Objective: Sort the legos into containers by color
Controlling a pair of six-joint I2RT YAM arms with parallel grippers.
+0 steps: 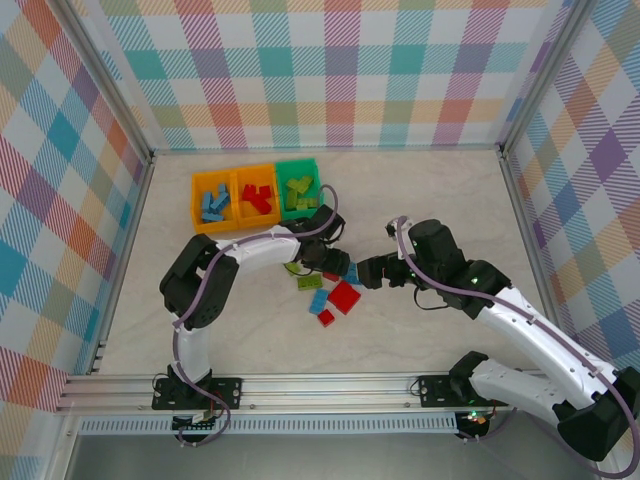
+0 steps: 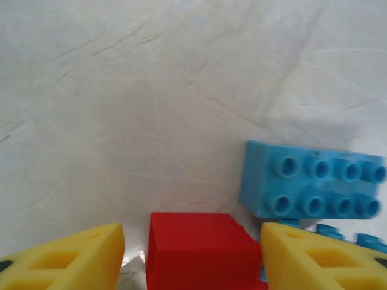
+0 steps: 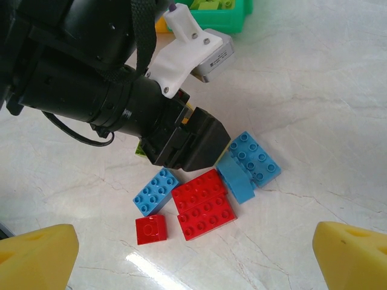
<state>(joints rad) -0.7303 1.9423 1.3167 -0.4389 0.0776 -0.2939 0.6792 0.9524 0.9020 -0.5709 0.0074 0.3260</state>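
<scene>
On the pale desk, the left gripper straddles a red plastic brick with jaws released, and the right gripper hangs with jaws wide apart.

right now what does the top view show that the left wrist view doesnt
Top view, not the left wrist: the three joined bins holding blue, red and lime bricks, both arms, the right pincer, and loose lime bricks on the table.
Left wrist, not the top: a close look at the yellow fingertips of the left pincer, apart on either side of a red brick, and the single studs on a blue brick.
Both: the marbled tabletop and that blue brick by the left pincer.
</scene>
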